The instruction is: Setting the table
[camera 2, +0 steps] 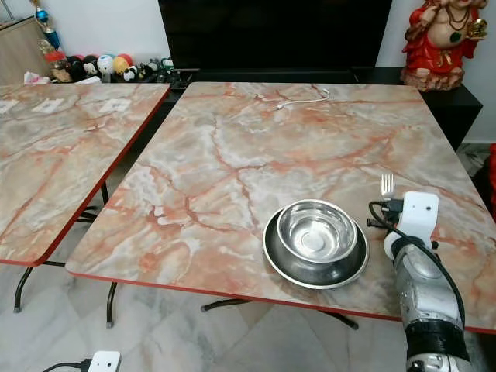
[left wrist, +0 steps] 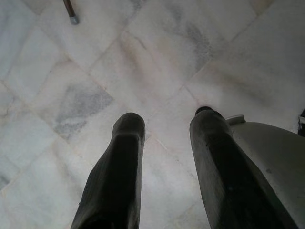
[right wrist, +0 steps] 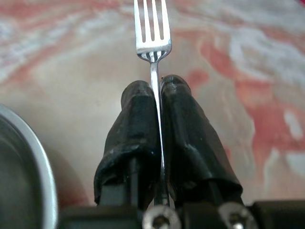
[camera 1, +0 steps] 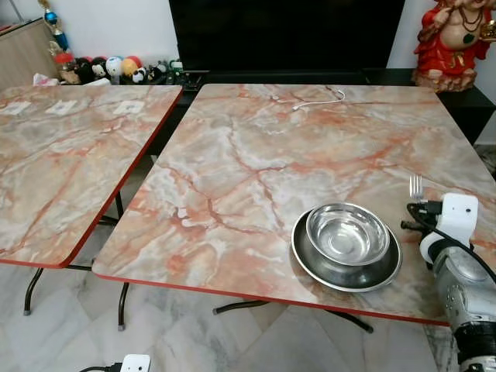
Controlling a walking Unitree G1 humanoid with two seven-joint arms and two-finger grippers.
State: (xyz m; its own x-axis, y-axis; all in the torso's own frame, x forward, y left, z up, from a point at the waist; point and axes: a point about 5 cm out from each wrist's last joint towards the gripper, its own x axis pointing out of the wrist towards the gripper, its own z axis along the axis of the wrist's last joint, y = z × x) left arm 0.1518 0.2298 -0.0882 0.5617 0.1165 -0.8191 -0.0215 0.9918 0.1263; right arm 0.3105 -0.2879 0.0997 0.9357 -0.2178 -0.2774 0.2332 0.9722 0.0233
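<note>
1. Count — two marble-pattern tables: the near table [camera 1: 256, 155] and a second table [camera 1: 62, 163] just beside it on the left. One steel bowl [camera 1: 347, 232] sits inside one steel plate [camera 1: 341, 267], both near the front edge of the near table. One fork [right wrist: 152, 33]. One white cable [camera 1: 322, 101] at the near table's far edge.
2. Right gripper [right wrist: 157, 88] — fingers pressed together, clamped on the fork's handle; the tines stick out past the fingertips, pointing toward the table's far side.
3. The fork sits over the near table, just right of the plate; whether it touches the top, cannot tell.
4. Right arm [camera 2: 422, 287] reaches forward over the table's front edge, right of the plate.
5. Left gripper [left wrist: 164, 124] — fingers apart, holding nothing, pointing down at the tiled floor [left wrist: 143, 62].
</note>
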